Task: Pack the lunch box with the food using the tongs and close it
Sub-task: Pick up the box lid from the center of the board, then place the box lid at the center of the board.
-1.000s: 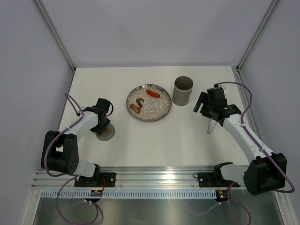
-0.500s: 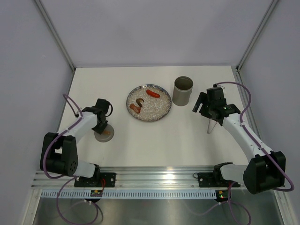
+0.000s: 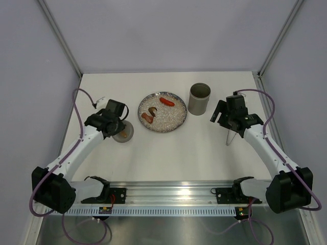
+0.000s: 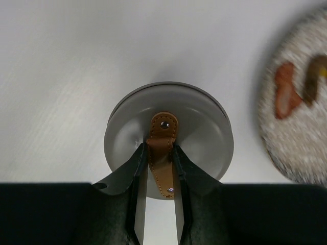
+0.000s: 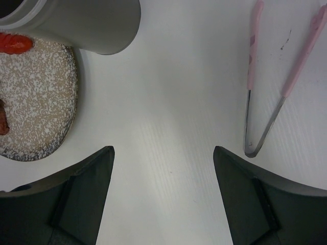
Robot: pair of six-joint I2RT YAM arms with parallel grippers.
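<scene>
Left pincer: the left pincer [image 4: 158,149] is clamped on the tan leather tab [image 4: 162,133] of a flat round grey disc [image 4: 199,127], one finger on each side of the strap.
Right pincer: the right pincer [image 5: 163,151] gapes wide with nothing between its fingers, above the bare white counter [image 5: 168,92].
Lunch box: the tall grey-olive cylindrical lunch box [image 3: 199,98] stands upright, mouth uncovered, just beside the plate at its 2 o'clock.
Plate: the round glittery speckled plate [image 3: 171,120] carries the food, a red sausage-shaped piece [image 3: 166,101] near its 12 o'clock and brown chunks [image 3: 148,117] near its 9 o'clock.
Tongs: the slim pale pink tongs [image 5: 271,87] with a metal bend lie flat at 4 o'clock from the lunch box, apart from it.
Left wrist view only: it shows two rivets on the tab, which the overhead view does not resolve.
Right wrist view only: it shows the tongs' V, largely covered by the arm from above.
Cut off: the tongs' open ends leave the right wrist view at the top, and the lunch box shows only part of its rim, mouth and wall there.
The disc, at 8 o'clock from the plate, is raised clearly off the counter. Hard to make out: the lunch box's inside is too dim to read.
</scene>
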